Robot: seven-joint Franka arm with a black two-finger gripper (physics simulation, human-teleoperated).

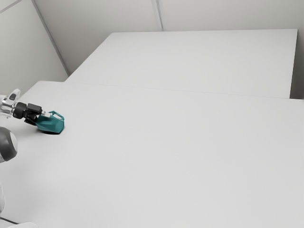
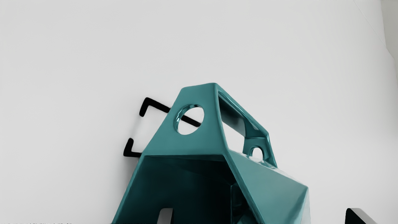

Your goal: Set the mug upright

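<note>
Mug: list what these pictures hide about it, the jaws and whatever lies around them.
- Mug's lower part in the wrist view: cut off by the bottom edge.
- Its deep inside, wrist view: lost in dark shade.
- Whether the jaws touch it, exterior view: too small.
- Black bent shapes, wrist view: partly behind the mug; identity unclear.
- Rest of the arm, exterior view: cut off by the left edge.

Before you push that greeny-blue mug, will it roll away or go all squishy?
The mug probably won't roll far, because its sides are flat and angular. It looks stiff, since its walls and handle have crisp edges, so I doubt it would squish. Its smooth, shiny surface might be a little slippery, though.
</note>
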